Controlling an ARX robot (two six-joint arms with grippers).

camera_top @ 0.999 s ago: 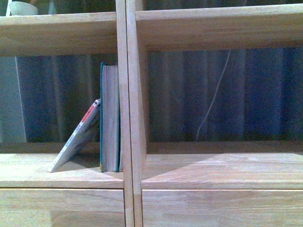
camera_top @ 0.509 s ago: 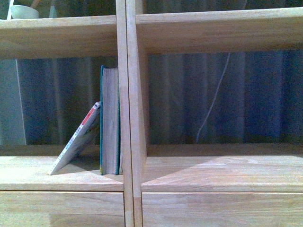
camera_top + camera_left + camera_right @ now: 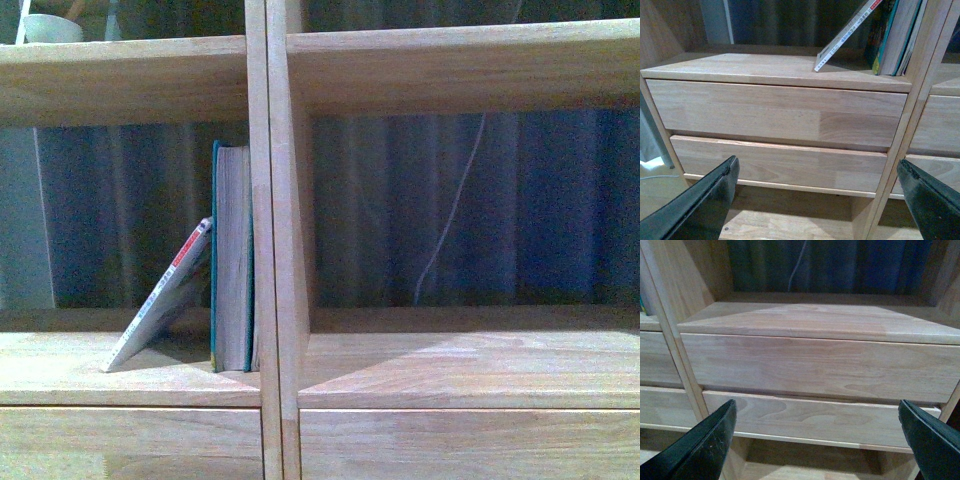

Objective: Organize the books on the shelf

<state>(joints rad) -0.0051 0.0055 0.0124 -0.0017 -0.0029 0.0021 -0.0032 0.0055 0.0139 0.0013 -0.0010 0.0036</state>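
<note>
You find the thin pale paperback (image 3: 160, 305) leaning on the thick teal book (image 3: 232, 258), left of the light-wood shelf's central divider (image 3: 278, 240). Likely light, floppy: grip its top edge. Both grippers (image 3: 815, 200) (image 3: 815, 440) are spread, empty.

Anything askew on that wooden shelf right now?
Yes. The thin pale paperback with the red-striped spine leans steeply against the upright thick teal-covered book in the light-wood shelf's left compartment instead of standing straight.
</note>
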